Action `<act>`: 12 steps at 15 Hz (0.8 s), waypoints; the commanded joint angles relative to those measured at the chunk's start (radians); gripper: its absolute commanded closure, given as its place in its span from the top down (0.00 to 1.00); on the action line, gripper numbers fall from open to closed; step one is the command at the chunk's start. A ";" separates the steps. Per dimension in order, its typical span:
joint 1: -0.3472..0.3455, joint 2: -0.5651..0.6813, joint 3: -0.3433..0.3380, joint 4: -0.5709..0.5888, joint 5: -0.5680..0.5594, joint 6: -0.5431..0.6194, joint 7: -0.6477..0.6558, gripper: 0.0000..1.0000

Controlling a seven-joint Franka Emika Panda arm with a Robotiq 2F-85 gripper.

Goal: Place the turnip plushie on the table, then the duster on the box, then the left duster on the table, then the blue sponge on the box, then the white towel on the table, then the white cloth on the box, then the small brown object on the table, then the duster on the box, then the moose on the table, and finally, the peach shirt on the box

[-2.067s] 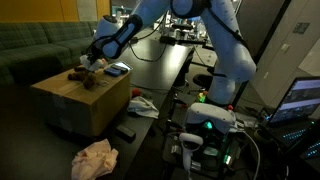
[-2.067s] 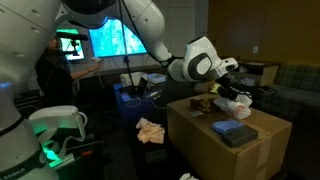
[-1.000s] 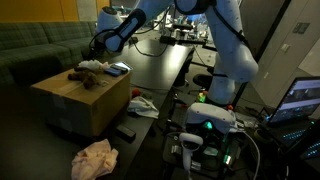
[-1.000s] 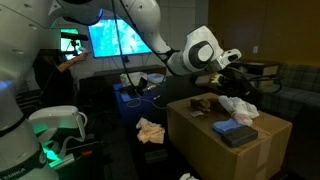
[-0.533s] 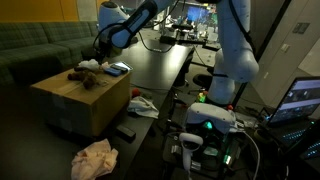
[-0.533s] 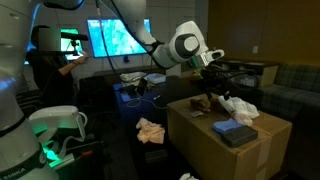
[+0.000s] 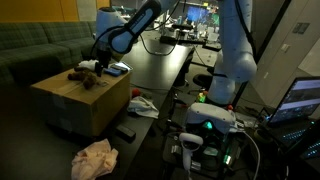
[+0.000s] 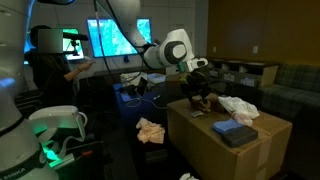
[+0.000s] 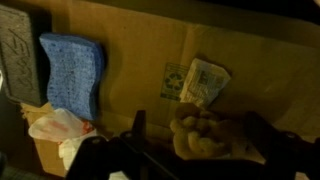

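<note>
Now the arm leans over the cardboard box [image 7: 70,110]. Its fingers [image 9: 137,130] are wide apart and hold nothing. The brown moose [image 9: 205,135] lies on top of the box, right under the fingers, and shows between them in the wrist view. The blue sponge [image 9: 70,70] lies flat on the box too, near the white cloth [image 9: 58,128]. The peach shirt [image 7: 95,158] lies crumpled on the dark table beside the box.

Dark table [image 7: 162,72]: cardboard box [image 7: 85,110], peach shirt [image 7: 95,158]
</note>
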State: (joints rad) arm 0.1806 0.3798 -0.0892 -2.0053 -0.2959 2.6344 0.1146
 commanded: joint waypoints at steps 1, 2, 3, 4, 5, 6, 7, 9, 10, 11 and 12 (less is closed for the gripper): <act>-0.068 0.015 0.077 0.002 0.082 -0.012 -0.107 1.00; -0.080 0.020 0.089 0.003 0.101 -0.016 -0.127 1.00; -0.091 0.032 0.099 0.010 0.116 -0.019 -0.149 1.00; -0.099 0.041 0.103 0.014 0.123 -0.017 -0.161 1.00; -0.110 0.049 0.113 0.018 0.138 -0.020 -0.182 1.00; -0.117 0.059 0.117 0.022 0.144 -0.020 -0.193 1.00; -0.128 0.064 0.125 0.025 0.156 -0.024 -0.212 1.00; -0.139 0.078 0.136 0.033 0.170 -0.028 -0.236 1.00; -0.144 0.084 0.141 0.038 0.175 -0.031 -0.246 1.00; -0.146 0.087 0.145 0.040 0.178 -0.032 -0.254 1.00; -0.148 0.092 0.150 0.045 0.182 -0.035 -0.263 1.00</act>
State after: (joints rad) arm 0.0531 0.4553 0.0315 -1.9967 -0.1479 2.6228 -0.0984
